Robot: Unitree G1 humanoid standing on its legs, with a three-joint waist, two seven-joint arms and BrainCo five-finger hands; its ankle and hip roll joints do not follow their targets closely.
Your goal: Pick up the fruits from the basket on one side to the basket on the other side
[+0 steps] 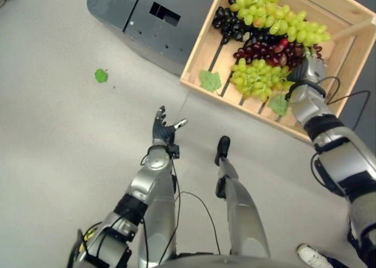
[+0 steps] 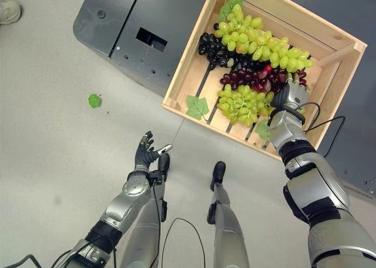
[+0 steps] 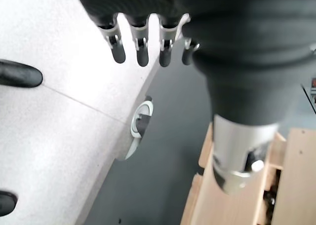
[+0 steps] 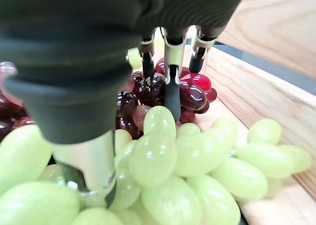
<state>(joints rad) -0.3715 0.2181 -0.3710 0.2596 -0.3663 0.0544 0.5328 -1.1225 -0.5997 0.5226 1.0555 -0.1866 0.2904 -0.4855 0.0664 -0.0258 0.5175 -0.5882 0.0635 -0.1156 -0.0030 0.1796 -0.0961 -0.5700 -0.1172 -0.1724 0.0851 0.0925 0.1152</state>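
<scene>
A wooden crate (image 1: 201, 42) on a dark grey platform holds several grape bunches: a green bunch (image 1: 276, 15) at the far side, a black bunch (image 1: 229, 21) at its left, a dark red bunch (image 1: 267, 49) in the middle and a second green bunch (image 1: 255, 80) nearest me. My right hand (image 1: 308, 71) is over the right end of the near green bunch. Its straight fingers (image 4: 171, 89) reach onto red grapes (image 4: 192, 94), and its thumb rests among green grapes (image 4: 163, 156). My left hand (image 1: 160, 130) hangs open above the bare floor, left of the crate, holding nothing.
The dark grey platform sticks out beyond the crate's left side. One green leaf (image 1: 101, 75) lies loose on the floor, and more leaves (image 1: 210, 80) lie in the crate's near corner. A person's shoe (image 2: 9, 10) shows at the far left, another (image 1: 311, 256) near my right arm.
</scene>
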